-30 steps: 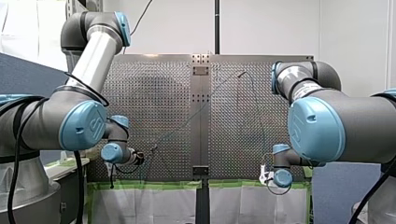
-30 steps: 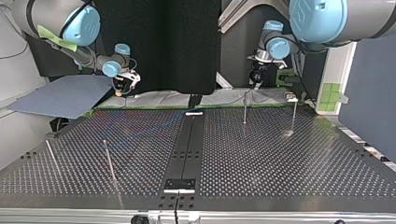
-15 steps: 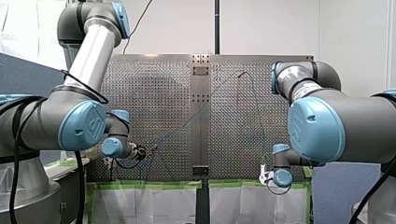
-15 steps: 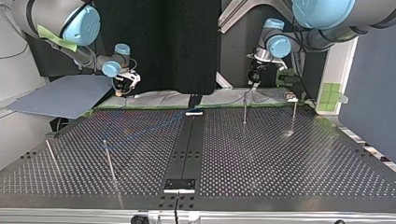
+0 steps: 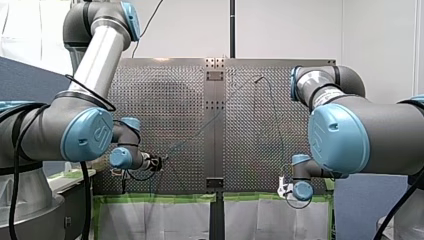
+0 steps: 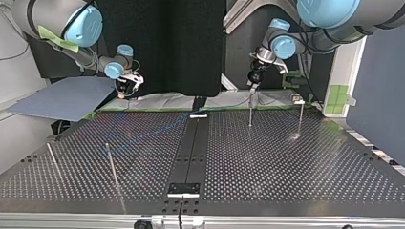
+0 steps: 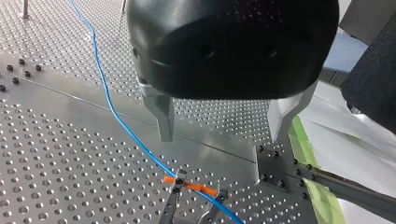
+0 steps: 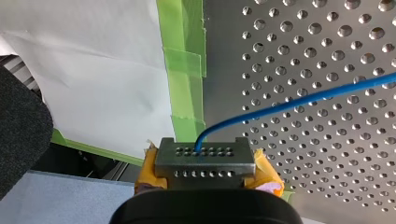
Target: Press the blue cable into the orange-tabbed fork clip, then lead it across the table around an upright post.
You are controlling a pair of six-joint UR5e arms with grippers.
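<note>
Near edge: green tape runs along the arm-side rim of the perforated tabletop, with a white sheet lying past it.
Right arm: the right gripper sits right over that taped edge. Its fingers, yellow pads either side of a holed metal block, are clamped together on the blue cable, which comes straight out of the block.
Left arm: the left gripper, black, hovers above the tabletop on the other side of the middle rail. Its two metal fingers stand wide apart with nothing between them.
Clip: the orange-tabbed fork clip stands on the tabletop just ahead of the left gripper, below the gap between the fingers.
Cable run: in the left wrist view the blue cable lies in the clip, crossing its orange tab between the prongs. It then passes beside one finger and heads off across the holes, away from the arms. In the front view it shows as a thin line climbing to the far side and dropping back to the right gripper.
Posts: four thin upright posts rise from the tabletop. In the top view one stands directly under the left gripper, one beside it, and two well apart at that view's left. Whether the cable touches any post I cannot tell.
</note>
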